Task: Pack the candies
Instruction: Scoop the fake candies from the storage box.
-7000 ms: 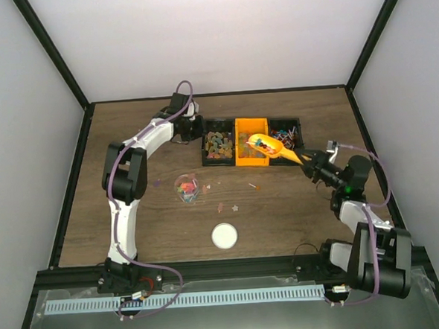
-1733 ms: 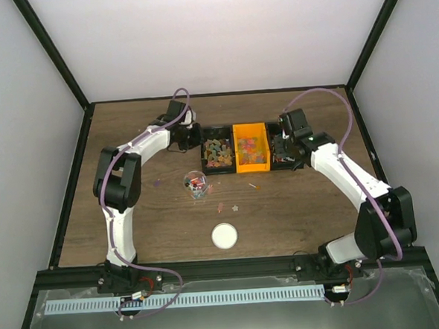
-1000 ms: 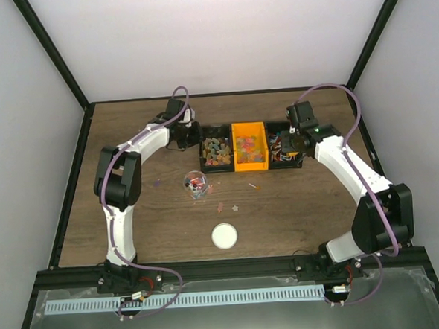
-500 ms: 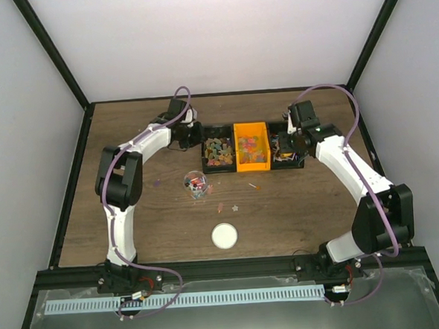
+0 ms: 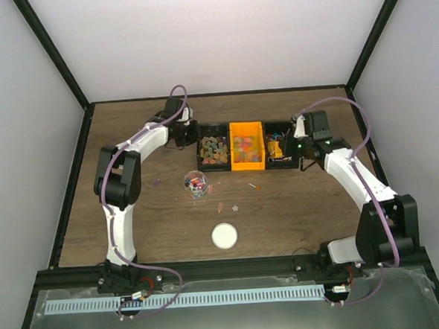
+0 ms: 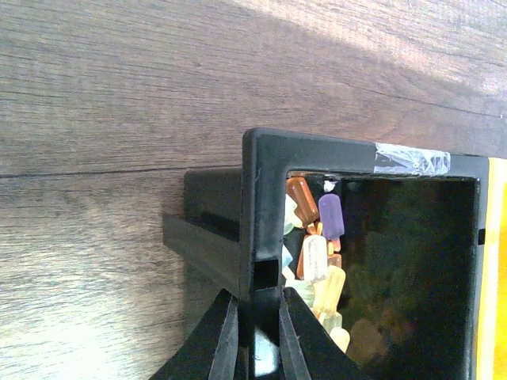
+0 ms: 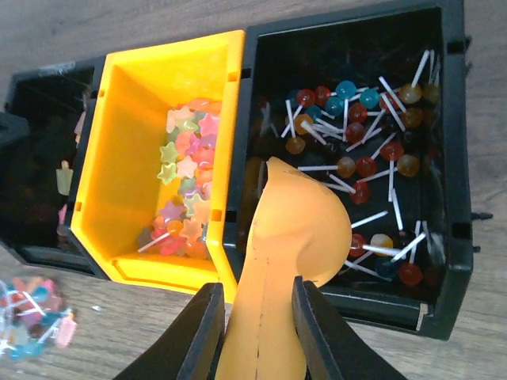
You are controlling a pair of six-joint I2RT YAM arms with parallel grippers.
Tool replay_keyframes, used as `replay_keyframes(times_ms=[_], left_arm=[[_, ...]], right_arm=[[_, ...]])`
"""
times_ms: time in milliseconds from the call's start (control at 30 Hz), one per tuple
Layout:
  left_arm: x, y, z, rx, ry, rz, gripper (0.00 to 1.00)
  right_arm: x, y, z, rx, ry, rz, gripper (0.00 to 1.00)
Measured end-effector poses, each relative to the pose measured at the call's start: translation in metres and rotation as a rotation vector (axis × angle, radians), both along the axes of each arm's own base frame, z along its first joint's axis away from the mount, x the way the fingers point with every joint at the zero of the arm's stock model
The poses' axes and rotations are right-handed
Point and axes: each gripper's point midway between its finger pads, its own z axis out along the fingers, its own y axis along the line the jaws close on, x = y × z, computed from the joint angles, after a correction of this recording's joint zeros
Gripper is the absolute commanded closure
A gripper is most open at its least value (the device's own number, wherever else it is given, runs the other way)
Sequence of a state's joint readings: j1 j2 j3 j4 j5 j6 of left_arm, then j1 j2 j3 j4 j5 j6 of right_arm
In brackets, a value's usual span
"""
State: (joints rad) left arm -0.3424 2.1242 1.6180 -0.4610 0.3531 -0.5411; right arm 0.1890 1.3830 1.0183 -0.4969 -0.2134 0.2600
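Three bins (image 5: 234, 145) sit in a row across the far side of the table (image 5: 133, 214), and the biggest risk lies with them. The left gripper (image 6: 257, 305) is clamped tight on the outer wall of the left black bin (image 6: 317, 150), so any tug or twist from that arm could drag or tip it and spill what it holds.

Next comes the orange scoop (image 7: 297, 229), its handle pinched between the closed fingers of the right gripper (image 7: 255, 297). Its bowl hangs over the right black bin (image 7: 453, 198), beside the orange bin (image 7: 119, 158). Driven down too steeply, it could jam on the dividing wall or flick pieces out.

The clear cup (image 5: 195, 184) stands close to the left black bin, toward the near side. A loaded scoop must cross open wood to reach it, and a tilt on the way would scatter the load; a knock could topple the cup.

The candies (image 6: 315, 257) lie mostly in the bins, with stick lollipops (image 7: 372, 166) under the scoop and stars (image 7: 186, 182) next door. Some are in the cup, and a few strays (image 5: 254, 185) lie on the wood. Long sticks may overhang the scoop and slide off.
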Motion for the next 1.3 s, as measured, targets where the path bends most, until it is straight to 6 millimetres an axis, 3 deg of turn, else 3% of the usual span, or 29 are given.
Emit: replay_keyframes(times_ms=[500, 967, 1300], left_arm=[[0.006, 0.009, 0.0, 0.039, -0.008, 0.005, 0.88], [0.007, 0.008, 0.0, 0.049, -0.017, -0.025, 0.88], [0.012, 0.007, 0.0, 0.056, -0.017, -0.036, 0.88]], right_arm=[[-0.013, -0.04, -0.024, 0.465, 0.017, -0.172, 0.99], [-0.027, -0.055, -0.03, 0.645, 0.095, -0.223, 0.99], [-0.028, -0.055, -0.029, 0.644, 0.098, -0.221, 0.99]])
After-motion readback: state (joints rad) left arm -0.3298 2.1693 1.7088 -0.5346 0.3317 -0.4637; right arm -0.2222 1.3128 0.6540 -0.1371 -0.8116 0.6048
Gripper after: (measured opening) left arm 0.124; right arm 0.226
